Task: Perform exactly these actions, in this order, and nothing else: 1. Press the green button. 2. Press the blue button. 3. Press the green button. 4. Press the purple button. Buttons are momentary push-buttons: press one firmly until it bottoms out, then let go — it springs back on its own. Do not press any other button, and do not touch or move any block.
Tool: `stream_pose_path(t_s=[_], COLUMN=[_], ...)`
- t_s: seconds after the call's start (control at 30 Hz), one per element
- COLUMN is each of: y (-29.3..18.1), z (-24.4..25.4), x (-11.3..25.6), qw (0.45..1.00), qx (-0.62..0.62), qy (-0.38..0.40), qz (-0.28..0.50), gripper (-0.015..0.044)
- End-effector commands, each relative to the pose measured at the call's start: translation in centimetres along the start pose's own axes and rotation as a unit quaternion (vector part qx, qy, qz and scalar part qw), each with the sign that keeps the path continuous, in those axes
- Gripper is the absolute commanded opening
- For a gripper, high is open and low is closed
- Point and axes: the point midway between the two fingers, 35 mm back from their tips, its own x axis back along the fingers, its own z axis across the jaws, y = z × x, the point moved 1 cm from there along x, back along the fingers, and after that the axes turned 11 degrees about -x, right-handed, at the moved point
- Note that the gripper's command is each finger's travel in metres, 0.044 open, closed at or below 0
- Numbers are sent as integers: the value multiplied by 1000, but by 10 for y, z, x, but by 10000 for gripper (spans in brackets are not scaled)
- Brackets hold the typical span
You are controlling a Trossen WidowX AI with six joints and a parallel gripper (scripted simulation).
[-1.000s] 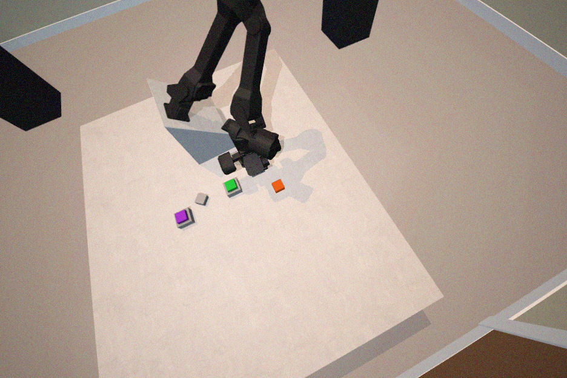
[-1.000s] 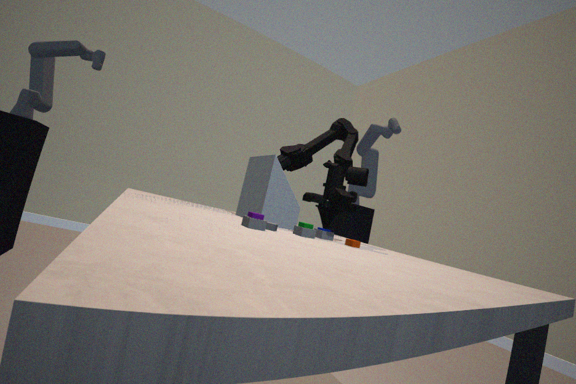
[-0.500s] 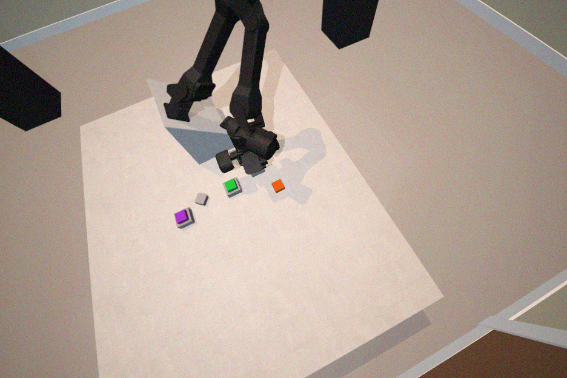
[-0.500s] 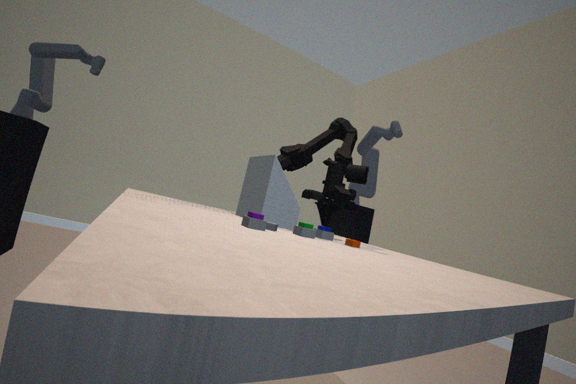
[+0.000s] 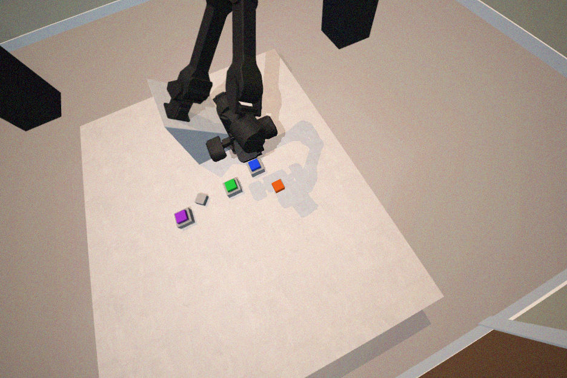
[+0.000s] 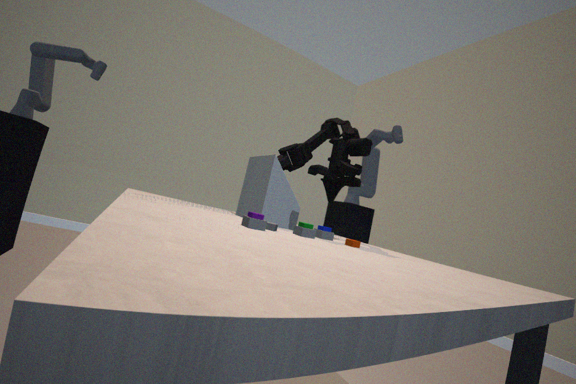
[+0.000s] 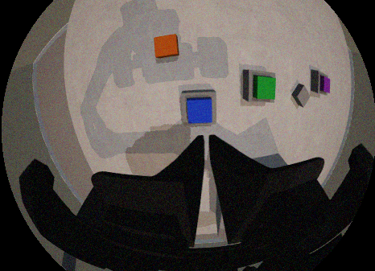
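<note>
My gripper [image 6: 330, 201] [image 7: 206, 140] is shut, with nothing between its fingers. It points down and hangs above the blue button [image 5: 254, 164] [image 6: 324, 228] [image 7: 199, 110], with a clear gap in the exterior view. The blue cap stands up from its grey base. The green button [image 5: 231, 185] [image 6: 305, 225] [image 7: 265, 88] is beside it, its cap raised. The purple button [image 5: 181, 216] [image 6: 255, 215] [image 7: 326, 84] is farther off, beyond a small grey block, its cap also raised. In the top view the hand hides the fingertips.
The grey block [image 5: 201, 198] [image 6: 271, 226] [image 7: 300, 95] lies between the green and purple buttons. An orange block [image 5: 277, 185] [image 6: 352, 243] [image 7: 166, 46] lies near the blue button. A grey wedge-shaped stand [image 5: 194, 142] [image 6: 279, 198] rises beside my arm.
</note>
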Motion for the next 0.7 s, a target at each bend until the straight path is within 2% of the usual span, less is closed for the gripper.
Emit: stream_pose_path(t_s=[0.0, 0.3, 0.47, 0.67], y=[-1, 47, 50, 49], z=[0, -81, -88, -88], x=[6, 6, 3, -54], qw=[1000, 1000, 1000, 1000], qx=[2, 2, 2, 2], qy=[1, -2, 0, 1], qz=[3, 2, 2, 3], gripper=[20, 20, 20, 20])
